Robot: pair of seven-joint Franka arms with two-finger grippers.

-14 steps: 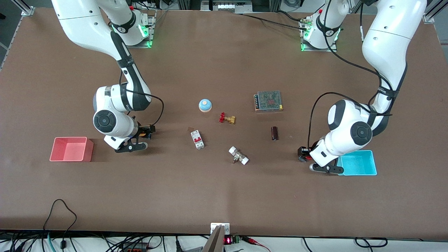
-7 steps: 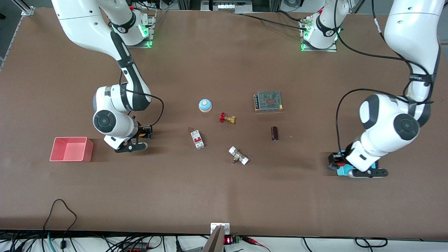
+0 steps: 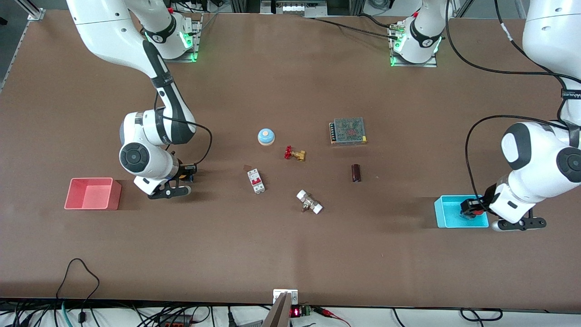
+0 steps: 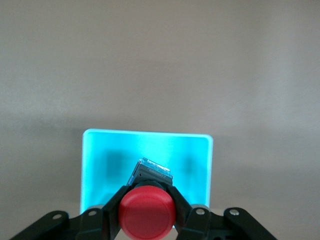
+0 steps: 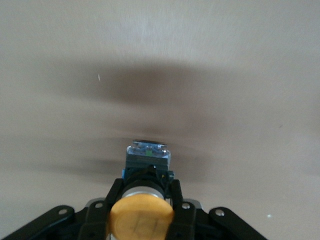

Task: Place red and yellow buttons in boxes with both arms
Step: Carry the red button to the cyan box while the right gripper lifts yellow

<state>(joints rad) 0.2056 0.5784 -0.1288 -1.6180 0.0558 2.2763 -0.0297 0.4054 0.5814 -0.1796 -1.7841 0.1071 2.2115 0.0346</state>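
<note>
The left tool (image 3: 471, 210), clenched on the round red-capped button (image 4: 147, 212), had moved over the square cyan plastic bin (image 3: 445, 217). The right tool (image 3: 185, 173) stayed above the brown worktop (image 3: 290, 254) beside the pink-red bin (image 3: 117, 193), gripping the round orange-yellow-capped button (image 5: 142, 217).

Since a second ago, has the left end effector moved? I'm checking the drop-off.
Yes. The left end effector, shut on the red button, went from beside the cyan box toward the left arm's end of the table and now hangs over it.
</note>
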